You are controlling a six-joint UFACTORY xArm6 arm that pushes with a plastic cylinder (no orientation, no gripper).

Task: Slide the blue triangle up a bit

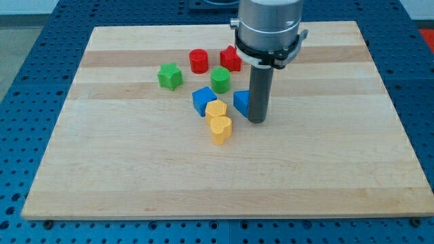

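The blue triangle (241, 102) lies near the middle of the wooden board (135, 169), partly hidden by the rod. My tip (256, 120) rests on the board just right of and slightly below the blue triangle, touching or nearly touching it. A blue cube (203, 100) sits to the triangle's left. A green cylinder (220, 79) is above and left of the triangle.
A yellow hexagon-like block (216, 109) and a yellow heart-shaped block (220, 129) lie below the blue cube. A red cylinder (199, 61), a red star-like block (230, 58) and a green star-like block (170, 76) lie toward the view's top.
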